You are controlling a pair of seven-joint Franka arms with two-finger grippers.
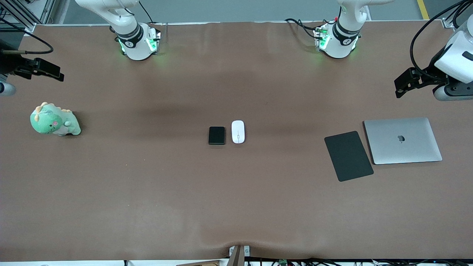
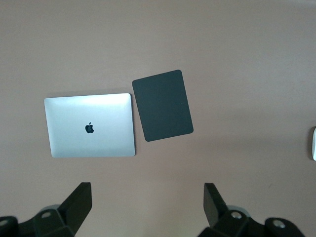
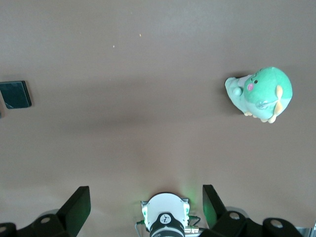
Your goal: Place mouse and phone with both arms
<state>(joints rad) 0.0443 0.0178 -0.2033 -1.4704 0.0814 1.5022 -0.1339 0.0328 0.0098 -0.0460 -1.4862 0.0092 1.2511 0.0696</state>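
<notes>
The white oval mouse (image 1: 238,131) and the small black phone (image 1: 216,135) lie side by side at the middle of the table, the phone toward the right arm's end. The left wrist view catches only a sliver of the mouse (image 2: 313,143). The phone (image 3: 16,94) also shows in the right wrist view. My left gripper (image 1: 402,85) hangs open and empty over the left arm's end of the table; the left wrist view shows it (image 2: 147,187) wide apart above the laptop and mouse pad. My right gripper (image 1: 51,72) hangs open and empty over the right arm's end, its jaws (image 3: 146,190) also wide apart.
A flat black mouse pad (image 1: 348,156) and a closed silver laptop (image 1: 402,140) lie side by side toward the left arm's end. A green plush dinosaur (image 1: 54,120) sits toward the right arm's end. The right arm's base (image 3: 165,215) shows below its gripper.
</notes>
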